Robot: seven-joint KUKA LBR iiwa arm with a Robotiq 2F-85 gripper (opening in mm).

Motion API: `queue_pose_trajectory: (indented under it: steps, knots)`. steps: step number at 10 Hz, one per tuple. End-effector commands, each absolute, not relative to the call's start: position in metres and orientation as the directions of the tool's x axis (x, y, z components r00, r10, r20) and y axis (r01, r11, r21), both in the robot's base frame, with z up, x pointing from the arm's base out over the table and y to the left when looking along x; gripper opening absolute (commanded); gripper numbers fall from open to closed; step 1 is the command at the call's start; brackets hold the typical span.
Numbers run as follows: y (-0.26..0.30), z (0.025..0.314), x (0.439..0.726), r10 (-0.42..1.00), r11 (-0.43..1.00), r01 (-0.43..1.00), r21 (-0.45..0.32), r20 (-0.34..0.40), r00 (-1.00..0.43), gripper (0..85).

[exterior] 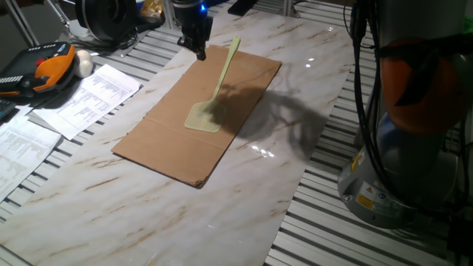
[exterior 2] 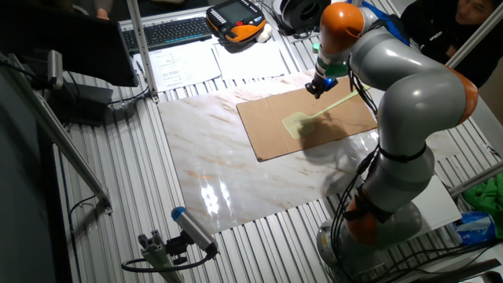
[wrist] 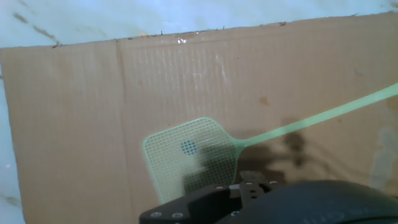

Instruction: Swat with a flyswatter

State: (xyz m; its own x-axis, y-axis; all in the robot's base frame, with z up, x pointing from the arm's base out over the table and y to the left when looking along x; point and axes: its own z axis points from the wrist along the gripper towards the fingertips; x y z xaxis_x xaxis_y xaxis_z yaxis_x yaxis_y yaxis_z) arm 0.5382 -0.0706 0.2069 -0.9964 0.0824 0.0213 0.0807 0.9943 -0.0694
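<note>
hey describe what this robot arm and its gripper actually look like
The arm has rounded, glossy grey segments with orange joint bands, one near the wrist and one at the base. Black cables run down beside its base. The gripper is small, black and tapered, with a blue light above it.

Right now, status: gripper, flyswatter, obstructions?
Gripper above the cardboard sheet, empty; shut. Flyswatter flat on the cardboard, untouched. Nothing else on the cardboard.

The flyswatter (exterior: 213, 94) is pale yellow-green, its square head a fine mesh grid. It lies on a plain brown cardboard sheet (exterior: 166, 137), on a white marble-patterned tabletop (exterior: 140, 214) veined in tan. The gripper (exterior: 199, 50) is black; the arm (exterior 2: 401, 86) is grey with orange joints.
</note>
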Motion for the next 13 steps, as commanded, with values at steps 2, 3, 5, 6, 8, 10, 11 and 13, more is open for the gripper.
queue_pose_trajectory:
  steps: [2,3,5,6,8,10,11,13]
  knots:
    - [-0.0705,0.2069,0.5382,0.110,0.993,0.108,-0.038,0.060,-0.992,0.0]
    - [-0.0705,0.2069,0.5382,0.183,0.983,0.185,0.011,0.091,-0.979,0.0]
    - [-0.0705,0.2069,0.5382,0.243,0.969,0.245,0.030,0.050,-0.969,0.0]
    - [-0.0705,0.2069,0.5382,0.244,0.969,0.246,0.025,0.068,-0.967,0.0]
    - [-0.0705,0.2069,0.5382,0.241,0.970,0.243,0.013,0.091,-0.966,0.0]
    - [-0.0705,0.2069,0.5382,0.235,0.972,0.237,0.007,0.094,-0.967,0.0]
    - [-0.0705,0.2069,0.5382,0.232,0.973,0.233,0.002,0.084,-0.969,0.0]
    - [-0.0705,0.2069,0.5382,0.279,0.960,0.278,-0.034,0.047,-0.959,0.0]
